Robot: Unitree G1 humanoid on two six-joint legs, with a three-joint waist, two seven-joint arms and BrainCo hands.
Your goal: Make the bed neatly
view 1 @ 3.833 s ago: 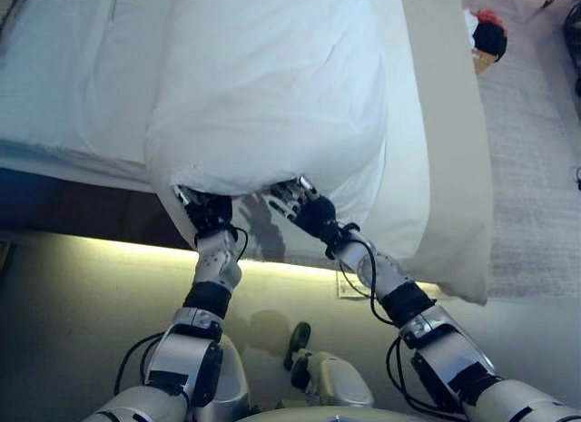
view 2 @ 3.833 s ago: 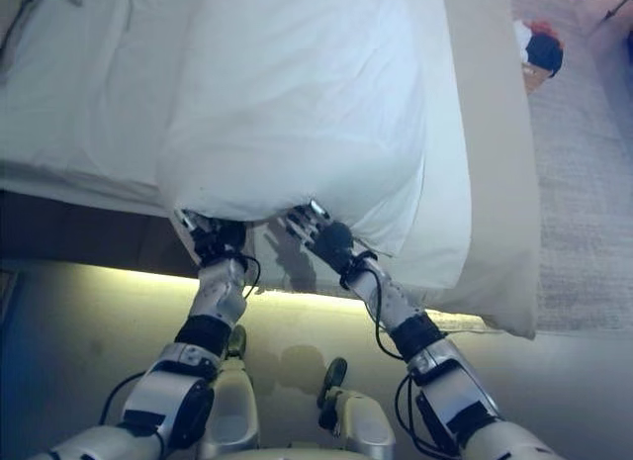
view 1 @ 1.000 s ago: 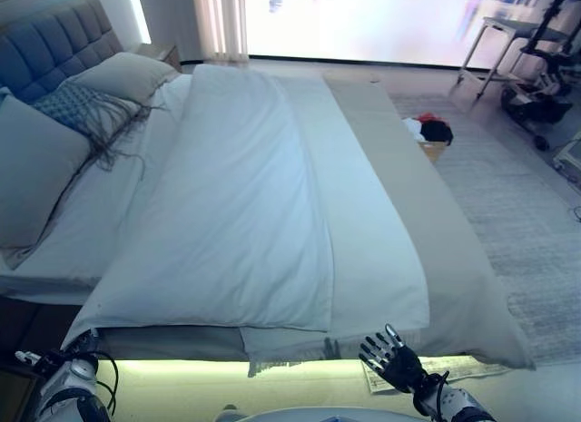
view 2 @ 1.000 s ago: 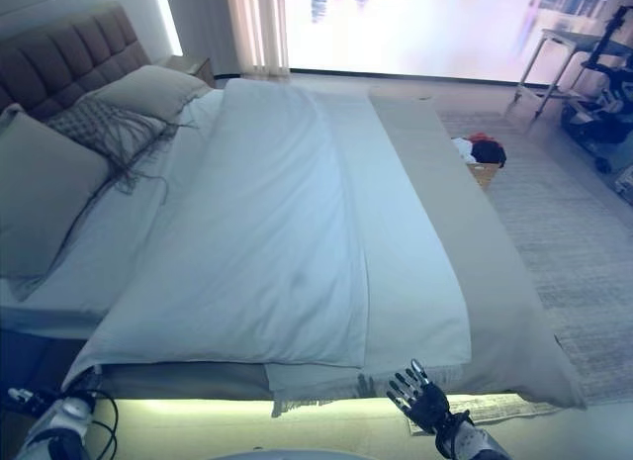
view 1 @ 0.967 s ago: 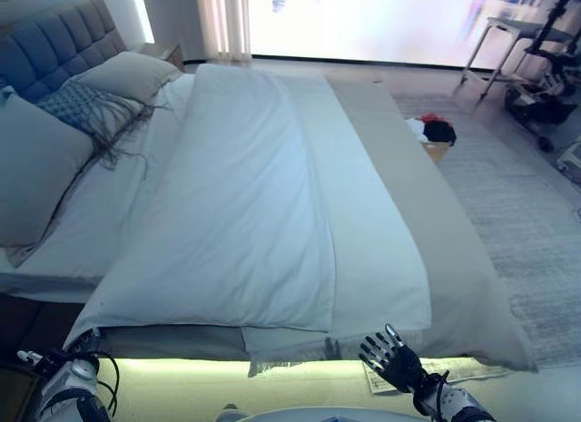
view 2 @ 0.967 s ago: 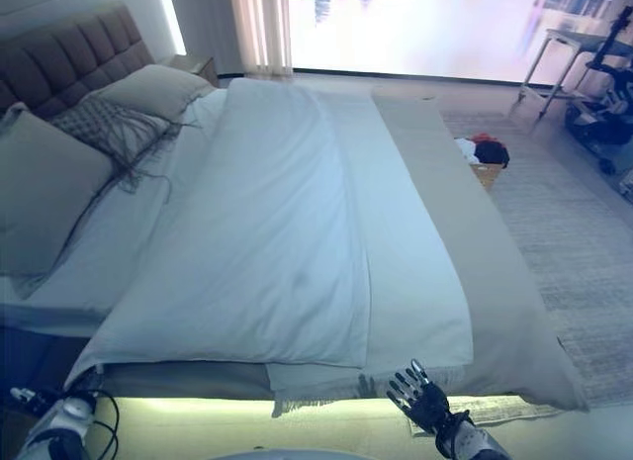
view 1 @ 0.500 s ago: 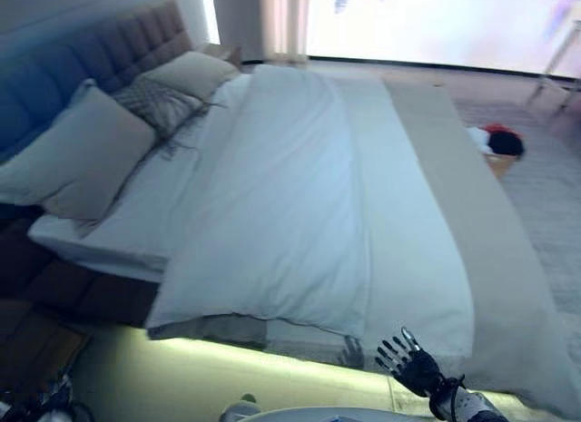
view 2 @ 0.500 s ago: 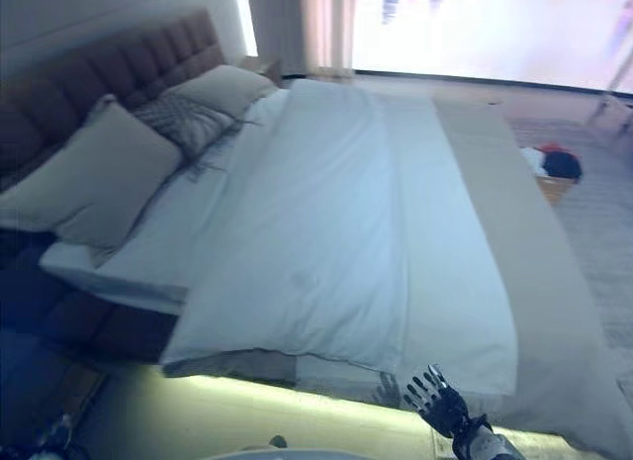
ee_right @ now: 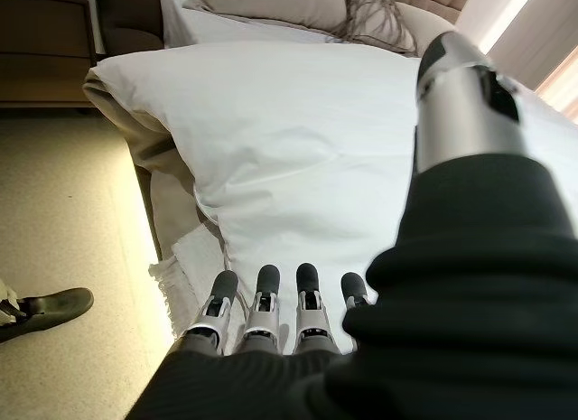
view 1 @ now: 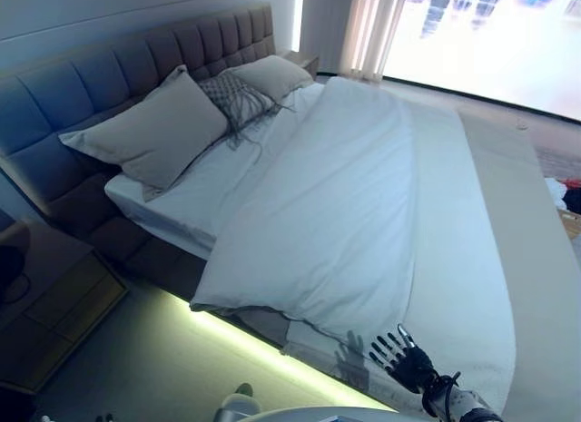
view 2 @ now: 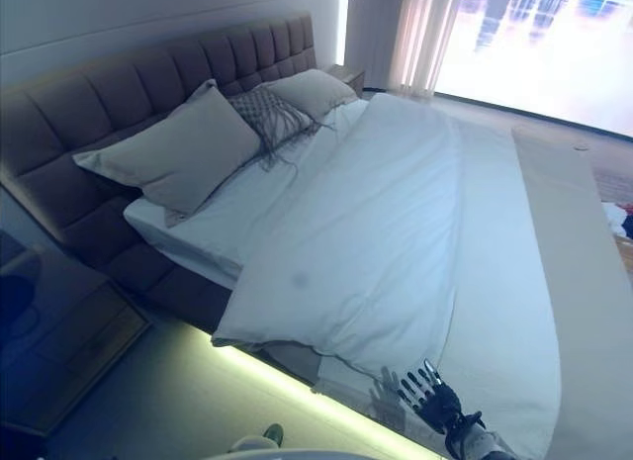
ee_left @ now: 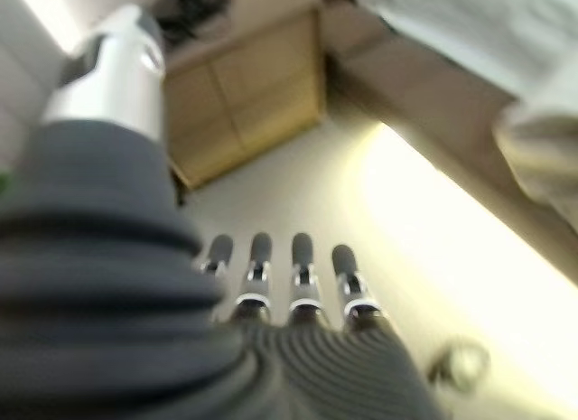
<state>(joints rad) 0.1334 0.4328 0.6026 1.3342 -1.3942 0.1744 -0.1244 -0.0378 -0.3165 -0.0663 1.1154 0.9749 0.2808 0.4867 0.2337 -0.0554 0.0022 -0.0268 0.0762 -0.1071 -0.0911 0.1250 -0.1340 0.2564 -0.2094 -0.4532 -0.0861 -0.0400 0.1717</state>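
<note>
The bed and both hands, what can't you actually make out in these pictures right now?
- Left hand: absent from both eye views; only its blurred wrist view shows it, fingers straight, over the floor.
- Bed's far right side: cut off by the eye views' right edge, past the beige cover.
- Duvet near corner: its underside and the mattress beneath are hidden by its own overhang.
- Right hand: small, low in the eye views; fingers spread, holding nothing.

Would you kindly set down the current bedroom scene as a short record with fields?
duvet: white duvet spread along the bed, near corner hanging over the side
pillows: two beige pillows against the headboard, with a fringed cushion between them
right robot hand: right robot hand open, fingers spread, beside the bed's near edge, holding nothing
left robot hand: left robot hand open, over the floor, holding nothing
nightstand: wooden nightstand beside the headboard
</note>
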